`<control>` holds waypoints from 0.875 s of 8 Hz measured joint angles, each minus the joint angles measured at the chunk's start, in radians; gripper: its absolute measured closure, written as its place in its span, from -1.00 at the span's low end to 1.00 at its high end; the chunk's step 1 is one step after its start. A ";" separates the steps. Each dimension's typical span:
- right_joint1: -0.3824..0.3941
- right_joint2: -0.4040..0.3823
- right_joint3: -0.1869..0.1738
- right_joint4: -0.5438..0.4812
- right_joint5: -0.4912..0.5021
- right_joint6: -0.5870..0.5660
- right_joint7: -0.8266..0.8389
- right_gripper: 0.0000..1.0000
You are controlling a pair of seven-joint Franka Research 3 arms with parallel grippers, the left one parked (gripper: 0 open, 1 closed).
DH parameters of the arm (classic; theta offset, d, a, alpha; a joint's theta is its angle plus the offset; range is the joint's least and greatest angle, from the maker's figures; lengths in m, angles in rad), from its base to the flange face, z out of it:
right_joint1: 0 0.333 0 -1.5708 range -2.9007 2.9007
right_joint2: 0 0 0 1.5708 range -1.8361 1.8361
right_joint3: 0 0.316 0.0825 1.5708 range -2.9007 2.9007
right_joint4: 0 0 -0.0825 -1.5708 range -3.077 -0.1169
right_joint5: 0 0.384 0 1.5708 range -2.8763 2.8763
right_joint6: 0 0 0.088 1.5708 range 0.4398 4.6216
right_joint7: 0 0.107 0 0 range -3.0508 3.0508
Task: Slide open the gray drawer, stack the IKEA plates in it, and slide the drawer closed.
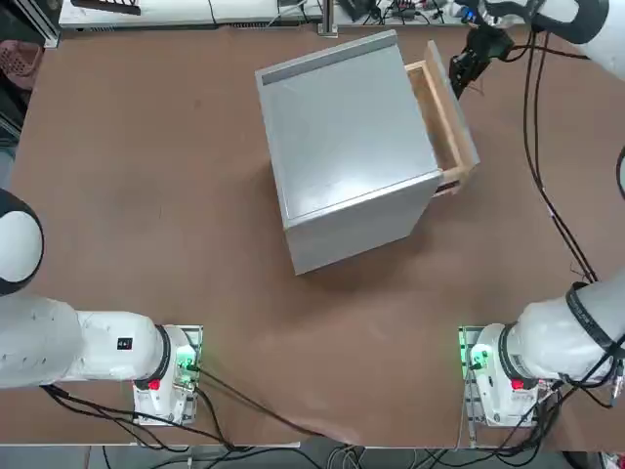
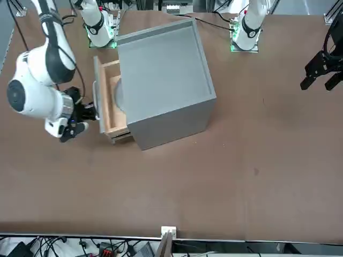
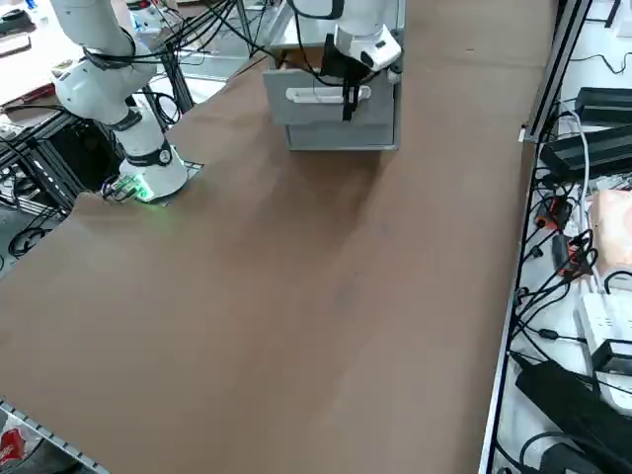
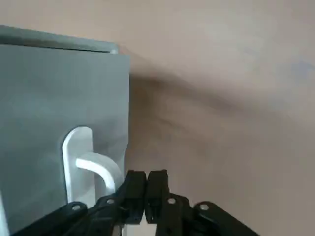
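Beside the right claw (image 4: 146, 183), gray drawer (image 4: 37, 108) points rightward.

A robotics lab, it seems: robot arms (image 1: 88, 344) bolted to a broad brown worktop (image 2: 225, 176), with cables (image 3: 553, 286) and probably power adapters (image 3: 573, 410) crowding its edge.

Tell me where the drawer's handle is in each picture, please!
Top view: not seen.
Front view: a sliver at the drawer's outer side, left of the cabinet.
Right side view: the white handle, up high, on the gray front panel.
Right wrist view: beside the right gripper, on that panel.
Shared landmark: the gray front panel shows in all four.
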 joint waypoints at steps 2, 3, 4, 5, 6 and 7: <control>0.047 0.000 0.000 -0.004 0.010 0.008 0.071 1.00; 0.067 0.000 0.000 -0.004 0.010 0.013 0.100 1.00; 0.086 0.000 -0.001 -0.006 0.026 0.021 0.117 1.00; 0.104 0.001 -0.001 -0.012 0.054 0.032 0.131 1.00; 0.122 0.001 -0.001 -0.016 0.066 0.044 0.158 1.00; 0.137 0.001 -0.001 -0.018 0.072 0.054 0.185 0.98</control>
